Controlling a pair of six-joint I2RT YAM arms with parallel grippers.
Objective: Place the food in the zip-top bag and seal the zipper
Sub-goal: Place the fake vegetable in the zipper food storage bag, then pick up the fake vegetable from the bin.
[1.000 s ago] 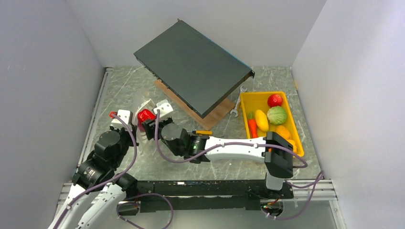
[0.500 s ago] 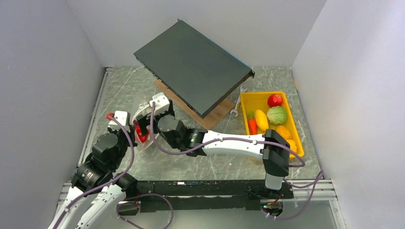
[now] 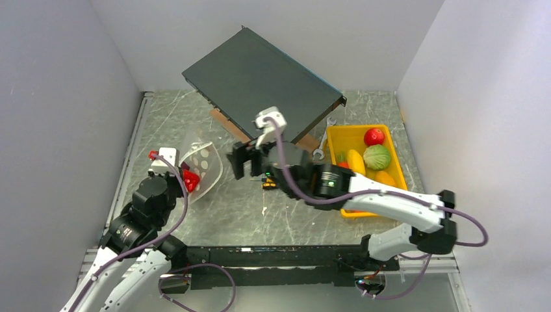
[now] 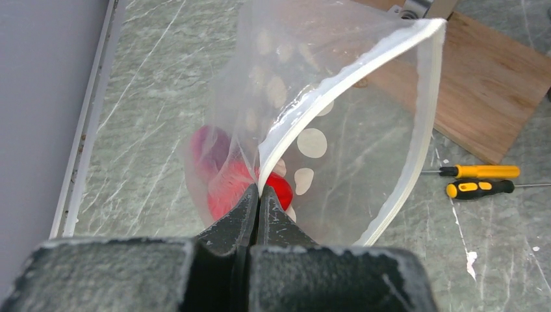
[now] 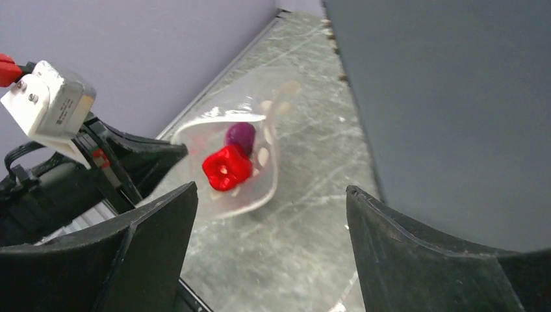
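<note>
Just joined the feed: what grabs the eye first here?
The dotted bag stands open at left, pinched at its mouth edge by the shut left tool, with a red pepper and a purple piece inside. At right, a yellow tray holds more food. The right tool hangs open mid-table, and a big dark panel sits tilted at the back.

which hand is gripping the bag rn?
The left hand, shut on the zip-top bag at its zipper; the right hand is open, empty, clear of it.
</note>
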